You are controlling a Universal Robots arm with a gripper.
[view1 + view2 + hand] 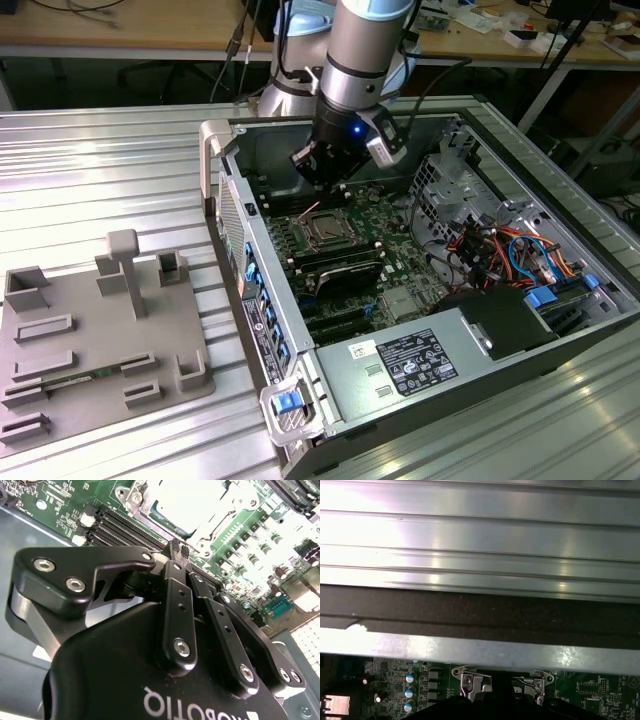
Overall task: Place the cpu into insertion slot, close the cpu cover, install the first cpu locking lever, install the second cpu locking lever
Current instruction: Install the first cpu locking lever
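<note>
**Nothing in hand, end effector over the socket**

I have the end effector (181, 550) clenched, fingertips pressed together with nothing between them, hovering just beside the insertion slot (326, 231) in the open computer case (560, 330) on the tabletop (90, 150). The cpu (187, 502) lies seated, silver-grey top showing through the cpu cover (227, 517), which looks folded down flat. I judge the locking-lever step is current; it calls for a careful push on a thin lever (311, 210) angled up near the socket.
</note>
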